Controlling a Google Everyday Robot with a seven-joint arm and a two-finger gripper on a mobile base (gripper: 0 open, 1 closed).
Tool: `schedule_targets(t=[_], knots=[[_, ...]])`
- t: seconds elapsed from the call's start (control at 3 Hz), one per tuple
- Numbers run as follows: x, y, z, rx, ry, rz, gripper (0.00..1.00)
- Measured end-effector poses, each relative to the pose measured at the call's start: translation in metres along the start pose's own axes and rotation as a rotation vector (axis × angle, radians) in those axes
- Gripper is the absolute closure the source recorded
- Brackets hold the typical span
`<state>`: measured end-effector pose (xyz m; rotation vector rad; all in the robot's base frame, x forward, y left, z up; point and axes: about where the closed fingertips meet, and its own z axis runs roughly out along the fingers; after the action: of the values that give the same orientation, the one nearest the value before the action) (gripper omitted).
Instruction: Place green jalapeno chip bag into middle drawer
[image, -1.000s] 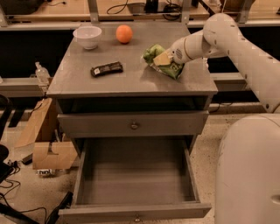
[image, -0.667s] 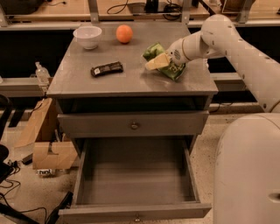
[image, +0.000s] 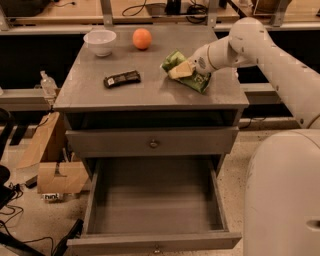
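The green jalapeno chip bag (image: 189, 79) lies crumpled on the right part of the grey cabinet top (image: 90, 95). My gripper (image: 192, 67) comes in from the right on the white arm and is closing on the bag, its tip buried in the bag's upper side. The bag sits low, at or just above the top; I cannot tell whether it touches. The middle drawer (image: 155, 200) is pulled fully out below, and its grey inside holds nothing. The upper drawer (image: 154, 144), with a like knob, is shut.
On the cabinet top stand a white bowl (image: 100, 41) and an orange (image: 142, 38) at the back, and a small dark wrapped bar (image: 122, 78) lies left of the bag. Cardboard boxes (image: 55, 175) and a bottle (image: 46, 82) sit left of the cabinet. My white base (image: 285, 200) stands at right.
My gripper and the bag have hardly shifted. The drawer and the other objects have not moved.
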<state>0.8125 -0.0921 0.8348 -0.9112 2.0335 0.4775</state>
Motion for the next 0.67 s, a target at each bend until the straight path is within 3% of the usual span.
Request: schedule_targets(t=[0.33,0.67], knots=[[0.001,0.002,0.003,-0.005,0.002,0.000,0.66],[-0.026,0.031,0.001,-0.030,0.017,-0.069,0.97]])
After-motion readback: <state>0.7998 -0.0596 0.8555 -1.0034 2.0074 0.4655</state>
